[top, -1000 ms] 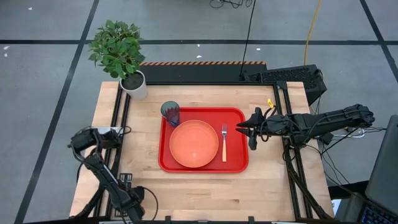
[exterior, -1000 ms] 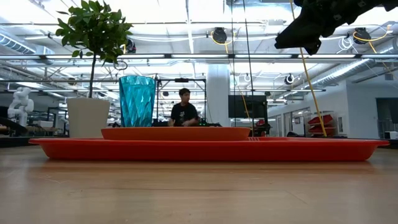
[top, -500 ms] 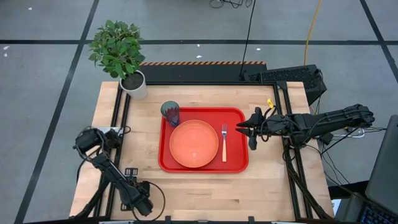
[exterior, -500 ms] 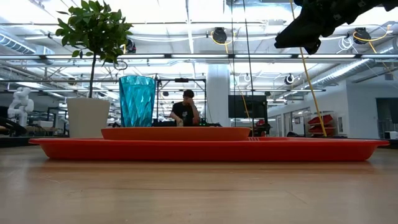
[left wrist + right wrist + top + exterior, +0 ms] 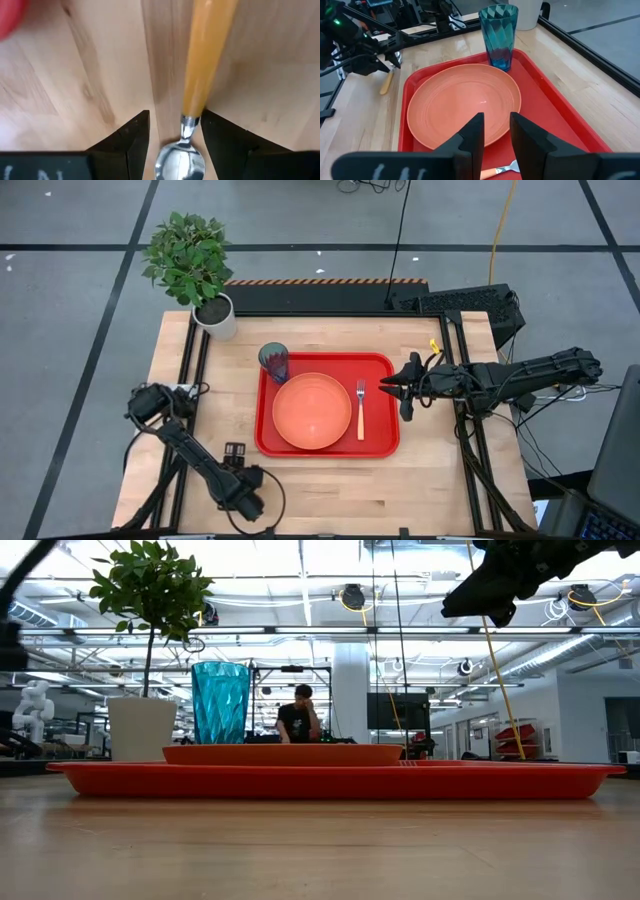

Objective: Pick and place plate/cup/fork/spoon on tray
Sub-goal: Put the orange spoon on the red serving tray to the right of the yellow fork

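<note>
Spoon: the spoon [image 5: 197, 95] lies flat on the bare wood of the table [image 5: 440, 480], outside the tray, near its front left corner; this is the one item not yet placed.
Left gripper: the left gripper [image 5: 172, 145] is low over the spoon, with open fingers on both sides of the neck between bowl and handle; it does not hold the spoon yet.
Tray: the red tray [image 5: 383, 442] is in the middle of the table.
Plate: the plate [image 5: 311, 411] is already on the tray.
Fork: the fork [image 5: 360, 410] lies on the tray, just right of the plate.
Cup: the cup [image 5: 275, 362] stands upright in the far left corner of the tray.
Right gripper: the right gripper [image 5: 402, 388] waits over the right edge of the tray, slightly open and empty.
Progress: three of four items seem done; only the spoon is left.
</note>
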Robot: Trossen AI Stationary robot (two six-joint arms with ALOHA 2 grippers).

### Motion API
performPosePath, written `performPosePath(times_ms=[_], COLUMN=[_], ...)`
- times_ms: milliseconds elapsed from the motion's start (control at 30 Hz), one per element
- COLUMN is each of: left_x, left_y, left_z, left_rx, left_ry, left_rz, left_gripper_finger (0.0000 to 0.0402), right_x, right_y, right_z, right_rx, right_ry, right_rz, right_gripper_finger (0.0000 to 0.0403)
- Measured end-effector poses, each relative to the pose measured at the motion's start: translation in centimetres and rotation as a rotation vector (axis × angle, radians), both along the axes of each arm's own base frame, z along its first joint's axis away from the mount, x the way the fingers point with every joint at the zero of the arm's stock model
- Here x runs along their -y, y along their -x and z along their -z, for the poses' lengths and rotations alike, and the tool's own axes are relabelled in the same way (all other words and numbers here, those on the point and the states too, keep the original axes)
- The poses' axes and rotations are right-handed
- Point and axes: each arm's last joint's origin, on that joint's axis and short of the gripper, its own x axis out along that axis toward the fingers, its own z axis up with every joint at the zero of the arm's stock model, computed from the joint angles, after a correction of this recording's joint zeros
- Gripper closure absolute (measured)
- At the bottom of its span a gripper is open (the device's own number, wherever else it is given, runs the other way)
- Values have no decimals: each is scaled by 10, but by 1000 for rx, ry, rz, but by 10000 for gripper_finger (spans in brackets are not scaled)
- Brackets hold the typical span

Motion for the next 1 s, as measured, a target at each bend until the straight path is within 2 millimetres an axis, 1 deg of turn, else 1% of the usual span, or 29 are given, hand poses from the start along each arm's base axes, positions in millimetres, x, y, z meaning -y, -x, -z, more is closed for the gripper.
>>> performPosePath(times_ms=[167, 367, 533, 767, 867, 1000], left_x=[-3, -1, 1, -3, -5, -9], left_y=[-2, -1, -4, 1, -1, -7], left_z=[-7, -7, -4, 10, 12, 13], left_rx=[-40, -42, -4, 11, 12, -11], left_ry=[-17, 10, 39, 72, 92, 136], left_rz=[12, 45, 55, 51, 29, -31], left_gripper_finger=[220, 220, 220, 225, 259, 346], right_x=[0, 0, 0, 0, 0, 0], right_y=[0, 0, 0, 0, 0, 0], right_z=[0, 0, 0, 0, 0, 0], right_rx=[0, -1, -4, -4, -4, 0], right_ry=[1, 0, 1, 1, 1, 3], right_rz=[-1, -1, -1, -1, 0, -1], right_gripper_finger=[316, 316, 316, 316, 316, 316])
